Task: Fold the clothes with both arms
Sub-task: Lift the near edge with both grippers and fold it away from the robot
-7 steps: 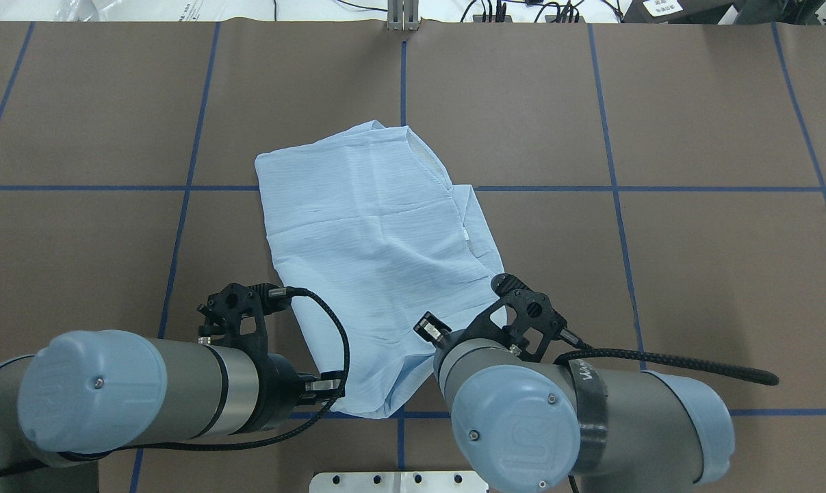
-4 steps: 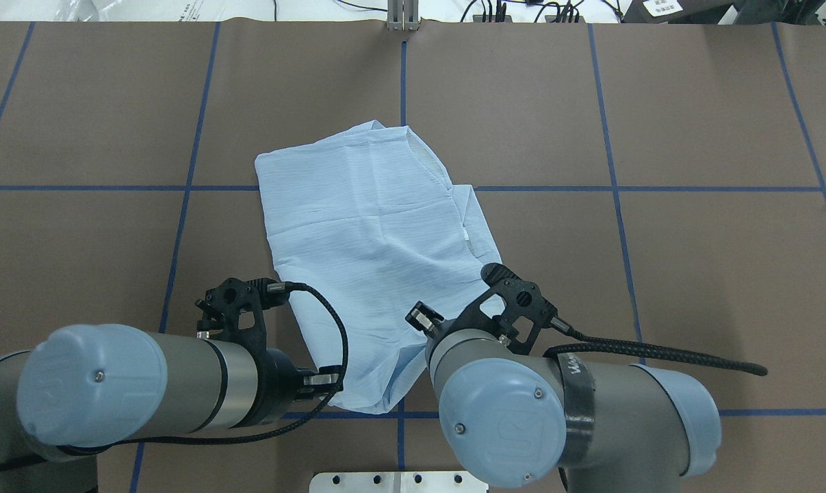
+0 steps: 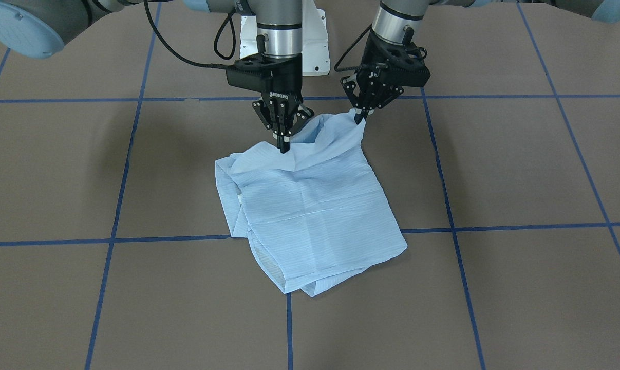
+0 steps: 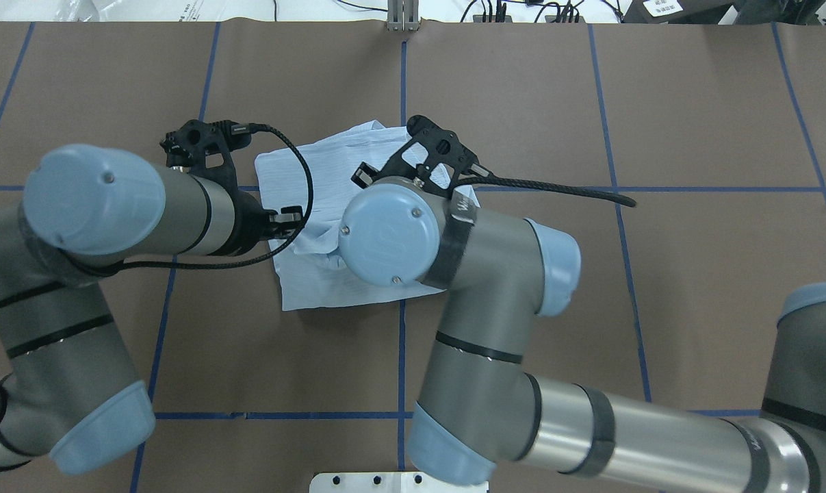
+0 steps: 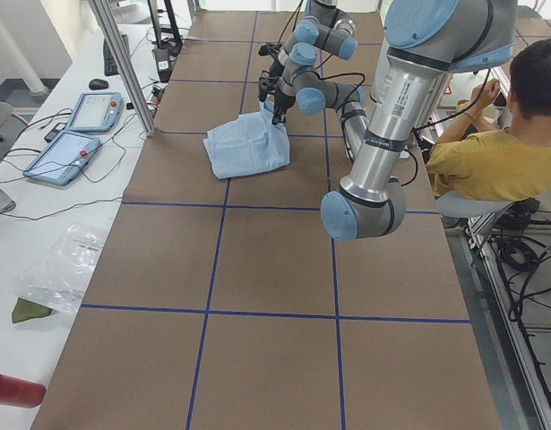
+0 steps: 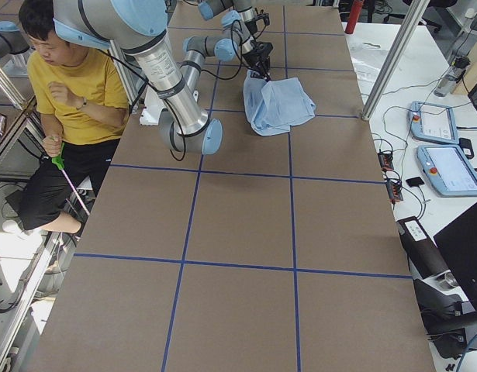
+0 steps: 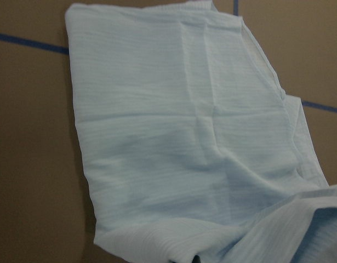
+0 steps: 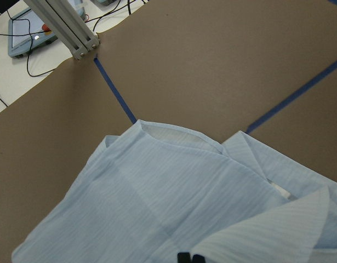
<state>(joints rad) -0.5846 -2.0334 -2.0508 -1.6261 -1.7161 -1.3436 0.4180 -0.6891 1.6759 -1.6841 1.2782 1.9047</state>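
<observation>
- The left gripper [image 3: 360, 117] and the right gripper [image 3: 285, 146] are pinching, side by side, the raised robot-side edge of the shirt [image 3: 315, 216].
- The rest is lying flat on the table [image 3: 494, 164], stretching from both grippers away from the robot, likely the fold direction.

thin matt cloth shirt [image 3: 315, 210], matt brown table [image 3: 494, 169]

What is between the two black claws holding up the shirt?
Only the shirt itself: its raised edge runs from the right gripper to the left gripper, with nothing else between them, as the front-facing view shows.
</observation>
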